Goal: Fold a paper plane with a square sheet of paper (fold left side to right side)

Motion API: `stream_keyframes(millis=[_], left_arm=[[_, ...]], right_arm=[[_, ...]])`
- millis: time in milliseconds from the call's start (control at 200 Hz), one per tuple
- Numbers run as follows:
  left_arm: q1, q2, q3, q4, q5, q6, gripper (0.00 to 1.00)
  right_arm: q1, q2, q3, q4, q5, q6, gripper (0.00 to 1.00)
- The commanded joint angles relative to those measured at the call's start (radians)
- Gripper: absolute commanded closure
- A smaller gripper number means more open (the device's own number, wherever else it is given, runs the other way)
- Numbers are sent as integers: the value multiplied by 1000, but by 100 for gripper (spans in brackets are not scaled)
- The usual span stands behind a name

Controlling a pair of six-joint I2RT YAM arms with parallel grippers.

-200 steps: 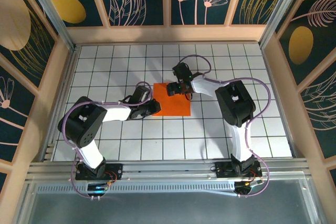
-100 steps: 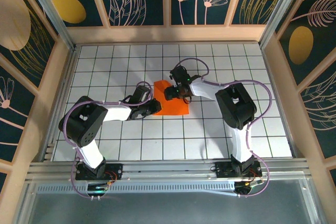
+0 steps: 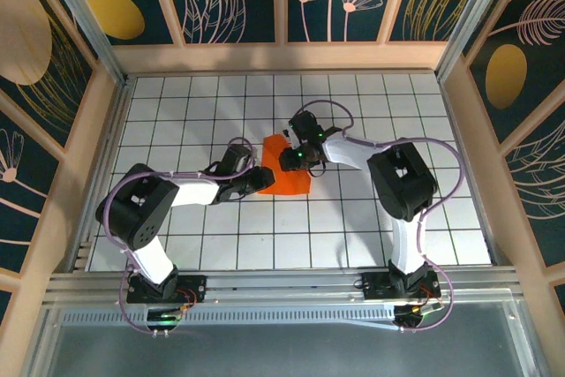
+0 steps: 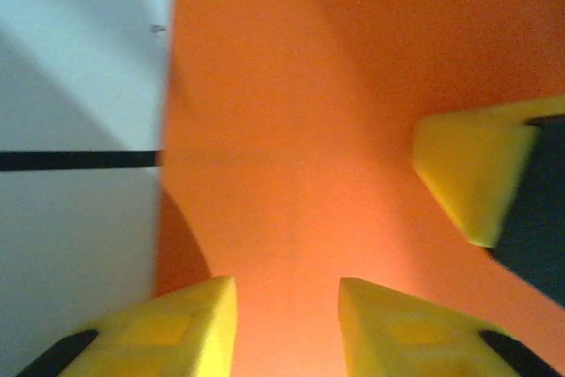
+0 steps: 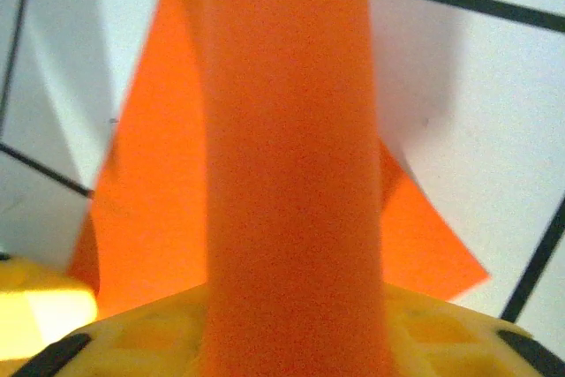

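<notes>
Pinching paper (image 3: 290,184), right arm (image 3: 353,149) bent leftward

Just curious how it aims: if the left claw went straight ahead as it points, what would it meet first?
Most likely the thin bright orange sheet of paper, spread directly ahead of the left claw; exact depth is unclear.

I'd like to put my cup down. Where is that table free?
Bare: the far rows along the back wall, the right side beyond the right arm, the near strip between it and the left arm. Crowded: the left gripper and right gripper meet at the orange sheet.
</notes>
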State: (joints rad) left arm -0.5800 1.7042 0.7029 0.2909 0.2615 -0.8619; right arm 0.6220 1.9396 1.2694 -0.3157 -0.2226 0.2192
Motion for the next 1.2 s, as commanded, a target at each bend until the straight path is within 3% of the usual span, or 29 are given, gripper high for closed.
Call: stream_keyframes(millis=[0,305,435,510,651,991,1106,1196], left_arm=[[61,-97,-39,9,26,-1,57],[269,-357,-190,193,208,23,26],[291,-419,-229,366,326,-5,11],[290,-428,-236,486,404,-35,7],[291,-420,-224,658,507,-93,4],[244,-340,-139,750,603,-131,3],[208,-307,-103,738,605,-119,5],[198,-287,-81,728,599,-115,13]], right_arm=[[-51,-98,-48,54,-136,6,64],[-193,-308,-180,190,-404,24,66],[-229,-396,-200,203,-494,16,66],[-235,-437,-201,203,-548,12,67],[-233,-497,-208,227,-658,31,67],[-177,-534,-223,305,-760,89,67],[-153,-504,-204,303,-757,85,67],[-149,-483,-197,302,-753,85,67]])
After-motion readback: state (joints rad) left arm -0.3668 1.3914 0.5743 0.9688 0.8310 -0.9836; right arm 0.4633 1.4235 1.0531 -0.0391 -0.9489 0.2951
